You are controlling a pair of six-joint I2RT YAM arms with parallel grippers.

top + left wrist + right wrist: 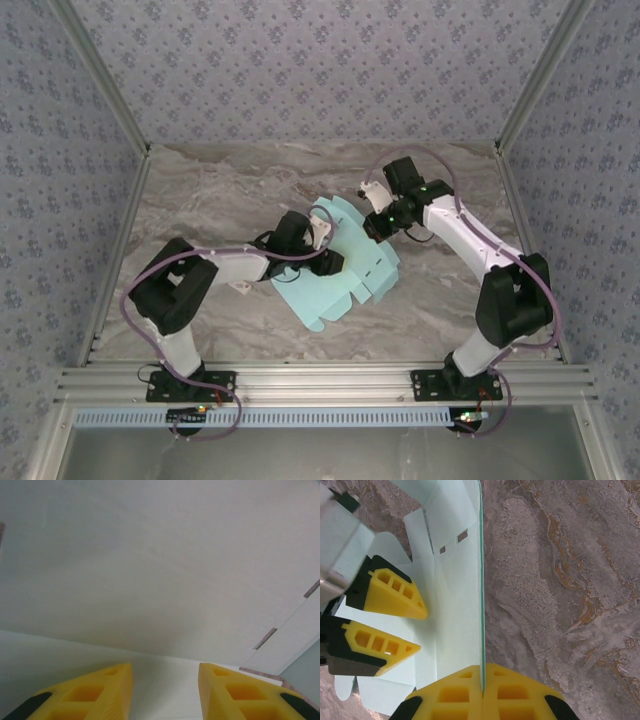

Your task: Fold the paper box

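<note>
Paper box (340, 275) in pale turquoise card lies near the middle of the marble-patterned table (210, 190), between the two arms. It is a die-cut sheet, most of it flat, with one panel raised along a crease on the side nearer the right arm. A scalloped flap (345, 212) points toward the near edge of the table, and small slots (451, 542) are cut near the fold.

The right tool (482, 672) is clenched on the top edge of the raised panel, and the thin card runs straight up between its yellow fingers. The left tool (422, 631) sits over the flat part of the sheet with its fingers parted. A gap shows between them with nothing in it. From its own camera the card looks very close beneath the tips.

The card looks light and thin. It is probably stiff enough to stand once creased, but it would buckle or dent under a hard squeeze. Its smooth face on the smooth table suggests the sheet will slide unless one tool pins it. The best holds seem to be panel edges and flap tips close to a score line, where the card bends cleanly. A grip in the middle of a panel risks a stray crease.

Nothing here acts as a container yet. The sheet has no closed walls, and nothing rests on it or in it.
</note>
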